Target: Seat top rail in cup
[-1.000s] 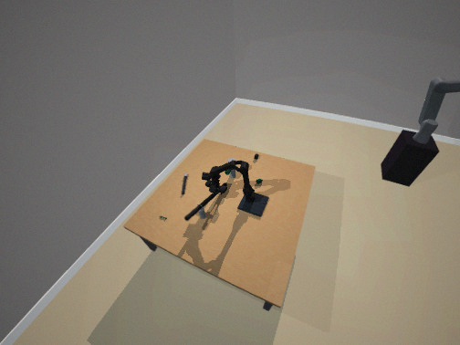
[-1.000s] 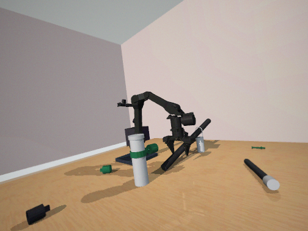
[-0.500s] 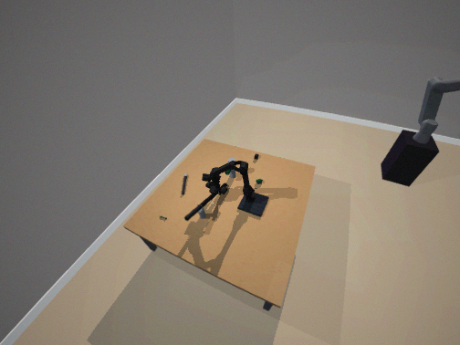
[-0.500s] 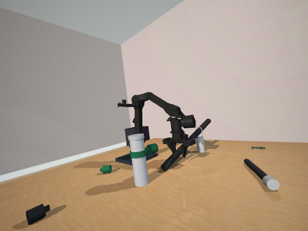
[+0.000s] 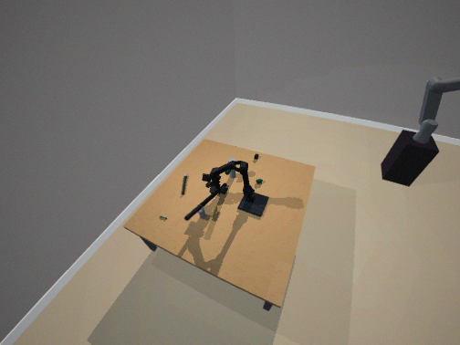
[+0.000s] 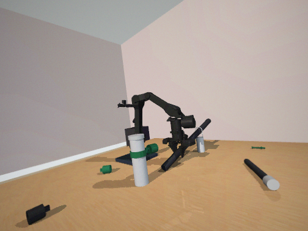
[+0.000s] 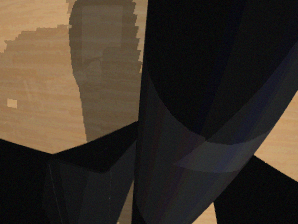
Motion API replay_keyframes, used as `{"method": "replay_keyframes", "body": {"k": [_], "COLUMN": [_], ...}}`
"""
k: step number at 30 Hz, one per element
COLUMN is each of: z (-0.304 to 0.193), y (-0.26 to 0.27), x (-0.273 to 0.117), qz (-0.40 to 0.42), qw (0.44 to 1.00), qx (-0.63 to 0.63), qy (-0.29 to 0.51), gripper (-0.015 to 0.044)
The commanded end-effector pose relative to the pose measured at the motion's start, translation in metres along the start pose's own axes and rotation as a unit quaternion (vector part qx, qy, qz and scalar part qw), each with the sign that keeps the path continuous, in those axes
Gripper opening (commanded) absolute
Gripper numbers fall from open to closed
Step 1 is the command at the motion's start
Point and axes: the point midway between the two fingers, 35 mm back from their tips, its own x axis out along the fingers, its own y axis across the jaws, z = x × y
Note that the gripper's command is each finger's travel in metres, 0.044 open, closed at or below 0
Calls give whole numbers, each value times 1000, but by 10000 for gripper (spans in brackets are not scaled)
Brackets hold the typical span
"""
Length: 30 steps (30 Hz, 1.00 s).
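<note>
Jaws (image 5: pixel 219 191) (image 6: pixel 178 154) clamped on the black rail (image 5: pixel 201 206) (image 6: pixel 172 161) (image 7: pixel 200 155), its low end visible only in the exterior view.
</note>
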Motion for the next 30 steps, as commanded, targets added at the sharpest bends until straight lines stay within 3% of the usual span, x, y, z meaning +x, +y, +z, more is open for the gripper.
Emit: {"method": "replay_keyframes", "body": {"k": [1, 20, 30], "z": [0, -14, -13], "y": [0, 2, 3], "x": [-5, -71, -67], "qz": [-2, 0, 6], "qw": [1000, 990, 991], "qx": [-2, 2, 1], "qy": [2, 139, 137], "gripper": [0, 0, 0]}}
